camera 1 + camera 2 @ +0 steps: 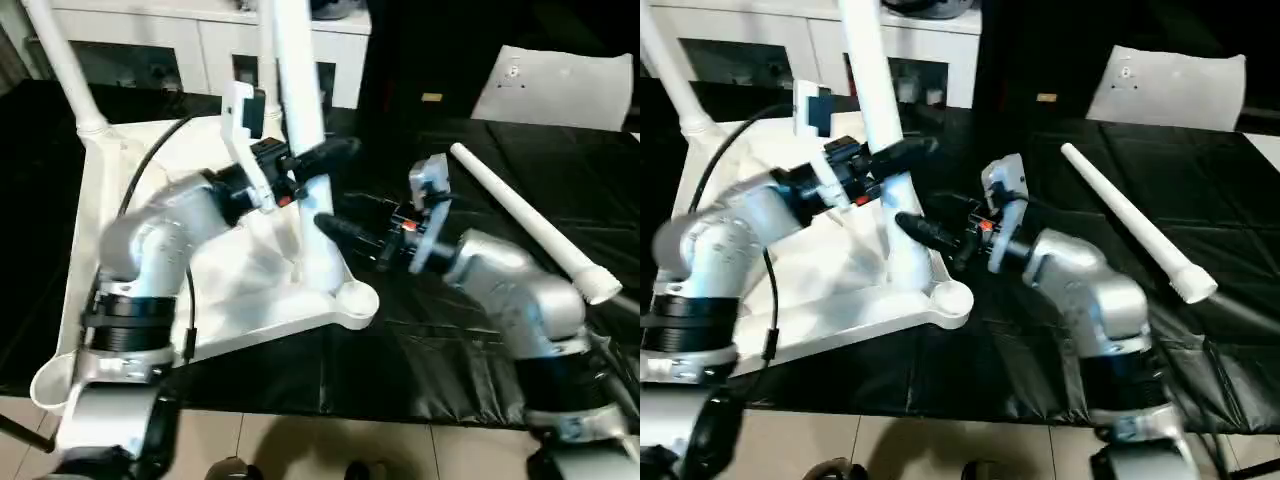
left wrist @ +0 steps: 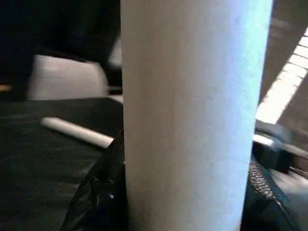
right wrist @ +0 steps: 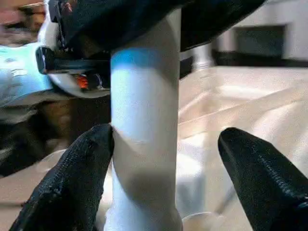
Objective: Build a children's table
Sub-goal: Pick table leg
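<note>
Tabletop (image 1: 250, 280) upside down on black desk (image 1: 450, 340). Left gripper (image 1: 318, 158) clenched on upright leg (image 1: 300, 100) beside tabletop corner socket; right gripper (image 3: 166, 159) released, fingers astride same leg lower. Spare leg (image 1: 525, 220) lying on desk, right.

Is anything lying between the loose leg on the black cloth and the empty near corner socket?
Yes. The right arm lies across the direct line from the loose leg to the empty socket, with the right gripper open around the upright leg. The left gripper holds that leg higher up.
</note>
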Robot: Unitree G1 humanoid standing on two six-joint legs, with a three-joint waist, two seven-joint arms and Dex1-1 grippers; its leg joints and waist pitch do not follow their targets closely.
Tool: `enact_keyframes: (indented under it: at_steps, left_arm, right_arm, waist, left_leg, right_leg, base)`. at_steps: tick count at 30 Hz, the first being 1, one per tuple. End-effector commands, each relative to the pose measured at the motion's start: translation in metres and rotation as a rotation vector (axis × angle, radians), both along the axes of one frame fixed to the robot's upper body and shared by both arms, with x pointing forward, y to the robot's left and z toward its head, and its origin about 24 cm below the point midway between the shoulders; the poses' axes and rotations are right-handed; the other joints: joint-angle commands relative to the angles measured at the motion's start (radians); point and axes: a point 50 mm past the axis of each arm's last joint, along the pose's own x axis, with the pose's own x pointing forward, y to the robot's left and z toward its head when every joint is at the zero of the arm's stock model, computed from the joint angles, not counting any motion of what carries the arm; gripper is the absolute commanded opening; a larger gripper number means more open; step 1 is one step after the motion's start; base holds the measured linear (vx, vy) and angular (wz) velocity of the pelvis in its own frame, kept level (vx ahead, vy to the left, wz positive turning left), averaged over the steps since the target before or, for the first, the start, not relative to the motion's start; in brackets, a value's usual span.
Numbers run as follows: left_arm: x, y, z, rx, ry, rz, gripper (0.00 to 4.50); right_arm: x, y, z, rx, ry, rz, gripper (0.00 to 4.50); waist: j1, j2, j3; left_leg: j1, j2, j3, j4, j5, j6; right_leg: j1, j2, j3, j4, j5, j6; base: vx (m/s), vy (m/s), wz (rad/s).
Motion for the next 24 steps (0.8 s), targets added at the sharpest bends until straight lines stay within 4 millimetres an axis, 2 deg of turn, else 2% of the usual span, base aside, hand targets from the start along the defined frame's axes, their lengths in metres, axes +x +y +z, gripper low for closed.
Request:
enact_keyframes:
  at_steps: [1, 6, 7, 16, 18, 22, 24]
  left_arm:
    - [-0.008, -0.015, 0.013, -0.007, -0.076, -0.164, 1.89]
    - [-0.012, -0.020, 0.016, -0.020, -0.112, -0.256, 1.88]
    - [-0.014, -0.023, 0.018, -0.032, -0.118, -0.281, 1.88]
    - [-0.012, -0.029, 0.020, -0.042, -0.151, -0.344, 1.88]
    - [-0.012, -0.029, 0.020, -0.042, -0.151, -0.345, 1.88]
    - [-0.011, -0.028, 0.019, -0.036, -0.152, -0.341, 1.88]
    - [-0.010, -0.028, 0.019, -0.033, -0.153, -0.345, 1.88]
  right_arm:
    - [-0.003, 0.000, 0.009, 0.040, 0.015, 0.089, 3.62]
    - [-0.006, 0.000, 0.010, 0.051, 0.049, 0.162, 3.32]
    - [-0.007, 0.001, 0.009, 0.045, 0.058, 0.181, 3.07]
    - [-0.012, 0.003, 0.004, 0.017, 0.102, 0.264, 2.41]
    - [-0.012, 0.003, 0.004, 0.016, 0.104, 0.266, 2.22]
    - [-0.013, 0.004, 0.003, 0.011, 0.107, 0.272, 2.10]
    - [-0.013, 0.004, 0.002, 0.003, 0.111, 0.277, 2.08]
  waist:
    - [0.007, -0.003, -0.087]
    - [0.013, -0.005, -0.087]
    - [0.014, -0.006, -0.085]
    - [0.025, -0.014, -0.088]
    - [0.026, -0.012, -0.088]
    - [0.026, -0.013, -0.089]
    - [0.026, -0.010, -0.089]
  left_leg:
    - [0.011, 0.030, -0.004, -0.067, -0.179, 0.020]
    - [0.012, 0.031, -0.003, -0.066, -0.182, 0.010]
    - [0.012, 0.031, -0.003, -0.067, -0.189, 0.005]
    - [0.012, 0.029, -0.002, -0.065, -0.172, 0.002]
    - [0.011, 0.030, -0.003, -0.065, -0.170, -0.003]
    - [0.011, 0.030, -0.003, -0.065, -0.163, -0.002]
    - [0.011, 0.029, -0.003, -0.065, -0.163, -0.001]
  right_leg:
    - [0.062, -0.063, 0.043, -0.069, -0.351, -0.152]
    - [0.062, -0.066, 0.043, -0.070, -0.363, -0.154]
    - [0.060, -0.065, 0.044, -0.072, -0.380, -0.149]
    - [0.060, -0.066, 0.043, -0.076, -0.425, -0.111]
    - [0.060, -0.066, 0.042, -0.075, -0.420, -0.114]
    - [0.061, -0.065, 0.042, -0.072, -0.397, -0.121]
    - [0.061, -0.065, 0.042, -0.072, -0.394, -0.124]
  base:
    - [0.000, 0.000, 0.00]
    - [0.000, 0.000, 0.00]
    - [0.000, 0.000, 0.00]
    - [0.000, 0.000, 0.00]
    - [0.000, 0.000, 0.00]
    - [0.000, 0.000, 0.00]
    - [0.000, 0.000, 0.00]
